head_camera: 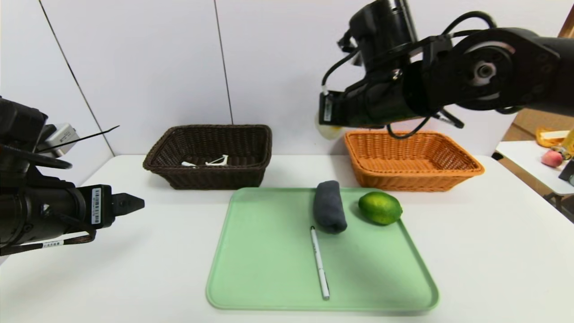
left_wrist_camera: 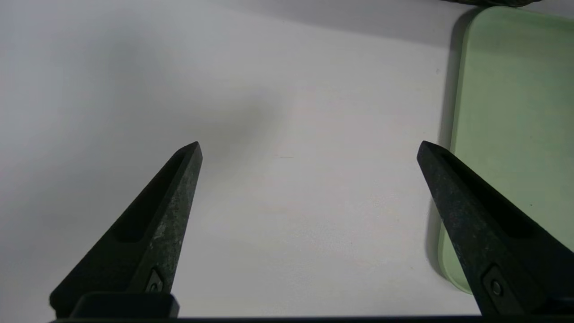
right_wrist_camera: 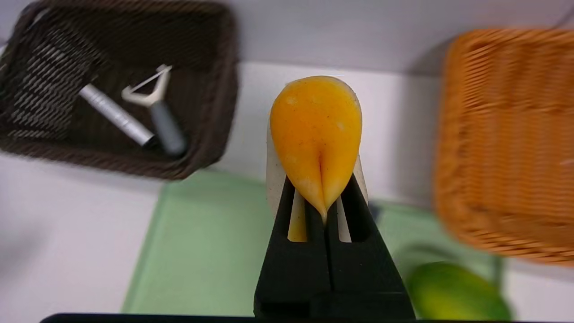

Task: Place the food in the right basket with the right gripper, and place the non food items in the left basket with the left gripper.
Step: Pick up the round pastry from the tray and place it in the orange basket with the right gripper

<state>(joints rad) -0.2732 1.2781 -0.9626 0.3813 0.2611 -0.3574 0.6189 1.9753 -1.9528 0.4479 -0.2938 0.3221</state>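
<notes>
Right claw (right_wrist_camera: 320, 211) pinches the bun (right_wrist_camera: 316, 134) high in the upper centre, short of the orange basket (head_camera: 412, 159).

Left claw (left_wrist_camera: 309, 152) waits spread open and empty at the left edge over the white counter (head_camera: 493, 251), just beside the green tray (head_camera: 269, 251), likely ready for the next non-food item. Lower centre on the tray lies a white pen (head_camera: 319, 262); beyond it, a rolled grey cloth (head_camera: 329, 206) and a lime (head_camera: 380, 207) on its right. The bun is squeezed so hard its orange top creases, a firm hold for carrying. Farther back, upper left of centre, the dark brown basket (head_camera: 210, 154) holds a peeler (right_wrist_camera: 154, 107) and a second pen (right_wrist_camera: 114, 116); the orange basket looks empty.
</notes>
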